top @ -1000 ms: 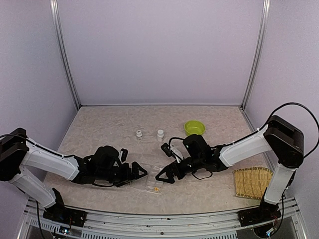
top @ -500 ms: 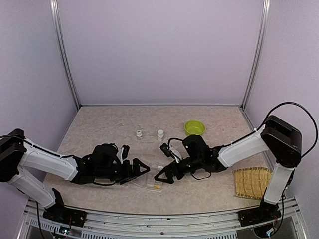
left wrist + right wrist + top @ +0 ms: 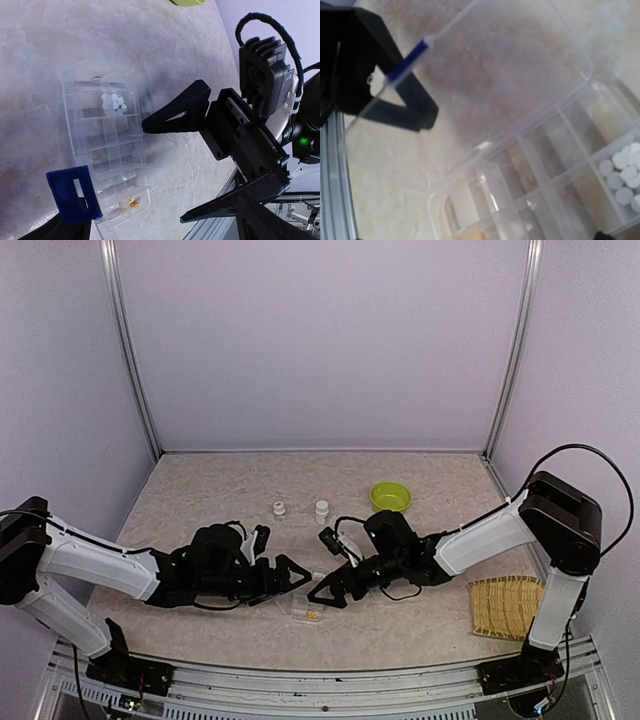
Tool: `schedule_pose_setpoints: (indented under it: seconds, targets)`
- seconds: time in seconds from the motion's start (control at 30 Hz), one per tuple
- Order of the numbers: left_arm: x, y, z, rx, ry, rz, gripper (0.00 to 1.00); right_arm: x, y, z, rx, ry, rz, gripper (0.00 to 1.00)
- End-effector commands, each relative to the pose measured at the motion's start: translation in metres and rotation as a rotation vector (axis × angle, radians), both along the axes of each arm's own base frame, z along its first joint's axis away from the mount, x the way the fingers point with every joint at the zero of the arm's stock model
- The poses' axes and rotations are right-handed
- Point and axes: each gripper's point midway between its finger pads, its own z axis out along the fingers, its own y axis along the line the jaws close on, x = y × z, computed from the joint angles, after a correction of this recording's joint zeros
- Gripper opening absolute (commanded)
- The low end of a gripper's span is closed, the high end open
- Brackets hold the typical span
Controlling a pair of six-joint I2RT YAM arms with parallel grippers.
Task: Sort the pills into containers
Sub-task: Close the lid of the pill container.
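A clear pill box (image 3: 304,606) lies near the front edge between my two grippers, with its containers (image 3: 107,160) in rows. Its lid (image 3: 495,75) is swung up, carrying a blue latch (image 3: 75,194). Yellowish pills (image 3: 133,202) sit in an end compartment and white round pills (image 3: 114,101) in another. My left gripper (image 3: 290,585) is open at the box's left side. My right gripper (image 3: 322,597) is open, low at the box's right side; the left wrist view shows its fingers (image 3: 175,112) spread wide. Neither grips anything.
Two small white bottles (image 3: 278,508) (image 3: 322,508) stand further back at the middle. A lime-green bowl (image 3: 390,496) sits at the back right. A woven mat (image 3: 507,605) lies at the front right, near the right arm's base.
My left gripper has moved right, up to the box's lid. The right gripper has crept slightly left toward it. Both stayed open.
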Motion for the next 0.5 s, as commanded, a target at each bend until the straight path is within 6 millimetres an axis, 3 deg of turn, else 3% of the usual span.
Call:
schedule_pose_setpoints:
  seconds: [0.0, 0.47]
  targets:
    - [0.001, -0.013, 0.006, 0.015, -0.044, -0.031, 0.99, -0.003, 0.012, 0.005, 0.025, -0.002, 0.026, 0.98]
    - [-0.002, -0.029, -0.003, 0.045, -0.031, -0.080, 0.99, -0.005, 0.015, 0.005, 0.038, 0.033, 0.023, 0.98]
